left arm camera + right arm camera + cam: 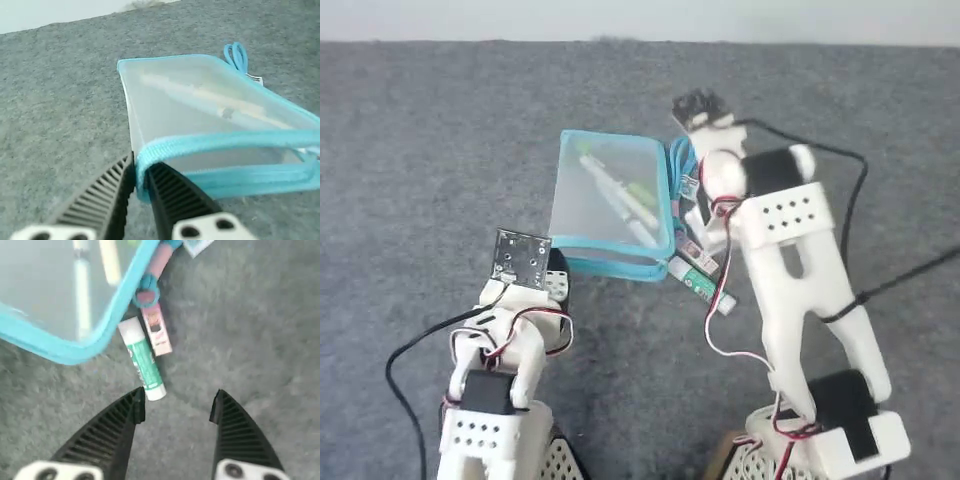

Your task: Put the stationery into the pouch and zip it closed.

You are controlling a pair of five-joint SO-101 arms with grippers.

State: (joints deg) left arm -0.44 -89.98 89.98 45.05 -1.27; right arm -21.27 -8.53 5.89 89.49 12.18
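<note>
**Loading step: glue stick [142,360], pink item [156,330] outside pouch [200,110]**

Left claw [140,172] is clamped on the pouch's near corner rim. Right claw [177,400] hangs open over the glue stick. The pink item lies just beyond, by the pouch edge. Pens [620,195] already inside. Next, likely: lower, close on the stick, feed it through the opening.
</note>
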